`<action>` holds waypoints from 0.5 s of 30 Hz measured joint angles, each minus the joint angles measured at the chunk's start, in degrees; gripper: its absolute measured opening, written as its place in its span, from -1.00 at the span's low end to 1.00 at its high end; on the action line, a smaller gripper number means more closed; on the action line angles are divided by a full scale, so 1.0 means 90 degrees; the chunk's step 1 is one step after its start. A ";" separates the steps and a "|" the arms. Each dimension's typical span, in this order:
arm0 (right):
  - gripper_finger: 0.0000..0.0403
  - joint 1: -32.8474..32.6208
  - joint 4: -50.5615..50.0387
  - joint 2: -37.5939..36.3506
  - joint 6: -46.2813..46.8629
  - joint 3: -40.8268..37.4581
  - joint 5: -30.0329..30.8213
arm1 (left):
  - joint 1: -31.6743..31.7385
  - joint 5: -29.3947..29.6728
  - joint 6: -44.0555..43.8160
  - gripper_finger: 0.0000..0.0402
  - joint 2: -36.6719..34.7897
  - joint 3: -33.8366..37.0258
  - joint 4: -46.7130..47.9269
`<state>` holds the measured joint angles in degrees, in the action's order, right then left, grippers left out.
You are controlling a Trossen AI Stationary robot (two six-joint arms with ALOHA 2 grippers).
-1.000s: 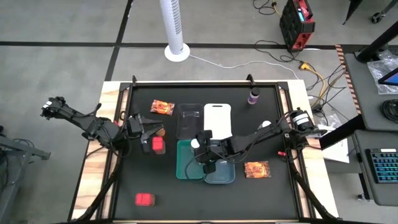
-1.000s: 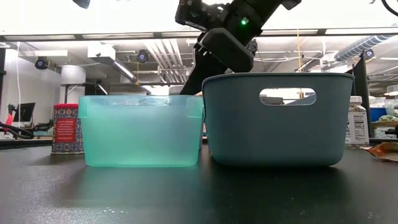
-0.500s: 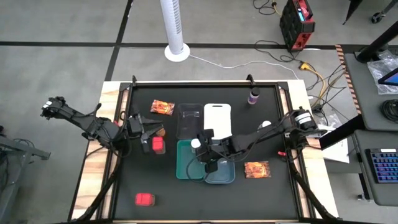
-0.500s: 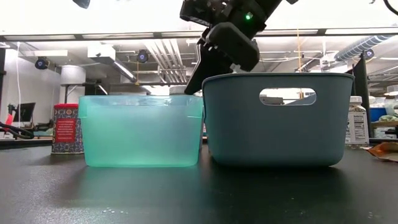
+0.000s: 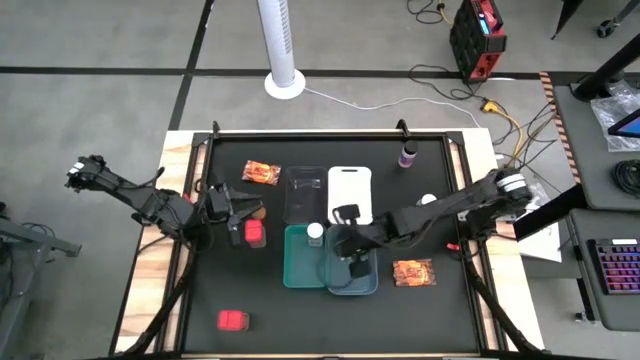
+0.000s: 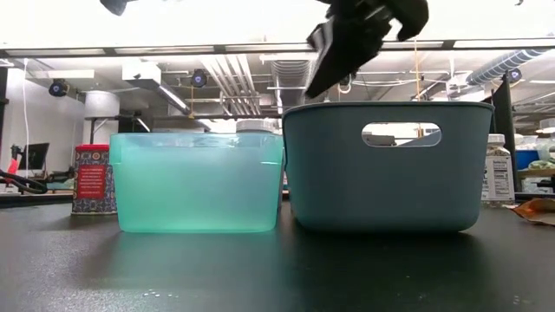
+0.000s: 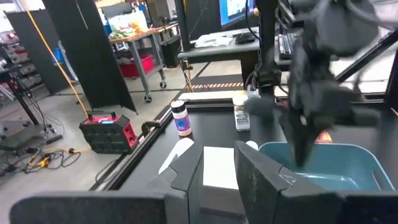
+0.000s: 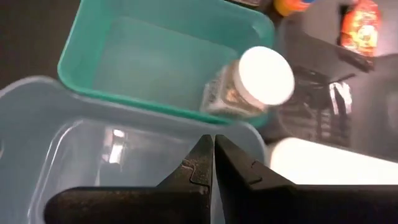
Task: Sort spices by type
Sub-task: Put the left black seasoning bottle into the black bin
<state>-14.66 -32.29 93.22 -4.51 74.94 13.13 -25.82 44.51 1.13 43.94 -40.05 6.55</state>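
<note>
White-capped jar [image 5: 316,233] stands upright in the teal tray [image 5: 297,262], at its far edge beside the grey-blue tray [image 5: 366,283]. Right gripper [image 5: 355,268] hangs above the grey-blue tray, fingers pressed together, holding nothing. Left gripper [image 5: 238,208] rests just beside a red box [image 5: 254,233], fingers slightly parted.

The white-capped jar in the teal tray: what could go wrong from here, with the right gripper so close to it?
1. The white-capped jar stands upright in the teal tray; it may tip or shift if the tray is bumped.
2. The right gripper, shut and empty, hangs low over the grey-blue tray, next to the teal one; a sideways move could catch a rim and push both trays.
</note>
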 joint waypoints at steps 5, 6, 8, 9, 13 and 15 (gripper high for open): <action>-0.95 -0.0054 0.0374 -0.1236 0.0370 -0.1051 0.0328 | 0.0000 -0.0006 -0.0056 -0.63 0.0333 0.0000 0.0010; -0.95 -0.0090 0.0529 -0.1505 0.0409 -0.1322 0.0534 | 0.0000 -0.0007 -0.0036 -0.63 0.0413 0.0000 -0.0016; -0.95 -0.0167 0.0873 -0.1989 0.0514 -0.1833 0.0887 | 0.0000 -0.0010 -0.0218 -0.63 0.0564 0.0000 -0.0002; -0.95 -0.0211 0.1044 -0.2231 0.0549 -0.2082 0.0964 | 0.0000 -0.0011 -0.0381 -0.63 0.0650 -0.0001 -0.0025; -0.95 -0.0291 0.1563 -0.3071 0.0809 -0.2864 0.1046 | 0.0002 -0.0024 -0.0802 -0.63 0.0953 -0.0036 -0.0009; -0.95 -0.0287 0.1670 -0.3394 0.0840 -0.3154 0.1065 | 0.0002 -0.0024 -0.0987 -0.63 0.1076 -0.0083 -0.0004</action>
<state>-17.24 -17.25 62.67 3.05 46.56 22.71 -25.80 44.30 -7.76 53.62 -40.80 6.51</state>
